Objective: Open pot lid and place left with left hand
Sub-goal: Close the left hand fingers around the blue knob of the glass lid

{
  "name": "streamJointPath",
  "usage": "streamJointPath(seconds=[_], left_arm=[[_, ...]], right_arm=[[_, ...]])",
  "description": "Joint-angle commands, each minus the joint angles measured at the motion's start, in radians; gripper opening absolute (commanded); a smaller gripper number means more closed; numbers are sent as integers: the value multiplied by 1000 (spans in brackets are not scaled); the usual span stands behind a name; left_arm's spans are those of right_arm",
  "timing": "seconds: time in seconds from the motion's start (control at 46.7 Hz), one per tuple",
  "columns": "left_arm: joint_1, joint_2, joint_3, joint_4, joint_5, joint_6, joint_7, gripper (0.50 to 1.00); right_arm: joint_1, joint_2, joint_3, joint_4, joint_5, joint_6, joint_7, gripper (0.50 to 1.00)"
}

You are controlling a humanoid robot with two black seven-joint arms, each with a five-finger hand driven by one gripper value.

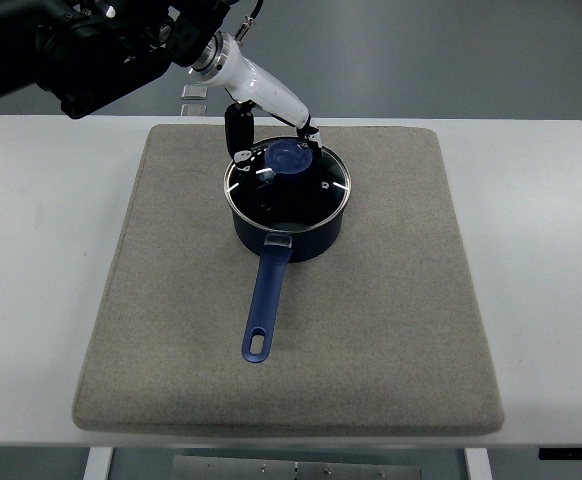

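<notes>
The left hand (271, 135) is reaching in from the upper left, its fingers (237, 130) curling about the blue knob (289, 157) of the glass lid (301, 190). The lid is sitting directly beneath the hand, on the dark pot (296, 235) on the grey mat (391, 300).

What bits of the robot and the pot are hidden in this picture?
- Top view: whether the left hand grips the lid knob; its fingers overlap it.
- Top view: what is inside the pot; the glass lid looks dark and reflective.
- Right hand: outside the picture.
</notes>
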Motion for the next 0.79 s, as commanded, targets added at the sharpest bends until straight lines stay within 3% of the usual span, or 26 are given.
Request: streamJointPath(seconds=[0.0,0.321,0.449,0.578,0.663,0.728,0.77], left_arm=[[0,0,0,0,1,0,0,941],[3,-8,0,-2,2,0,0,898],[5,-9,0,-2,7,2,0,829],[5,-9,0,-2,12,2,0,821],[5,-11,0,0,13,2,0,778],[3,-11,2,0,13,5,0,707],[3,-11,0,0,13,5,0,701]], right_arm=[[0,0,0,1,0,-2,0,917],[0,0,0,1,0,0,0,917],[0,0,0,1,0,0,0,917],[0,0,0,1,0,0,0,917],[0,0,0,1,0,0,0,917],[0,0,0,-1,0,0,0,917],[0,0,0,1,0,0,0,917]])
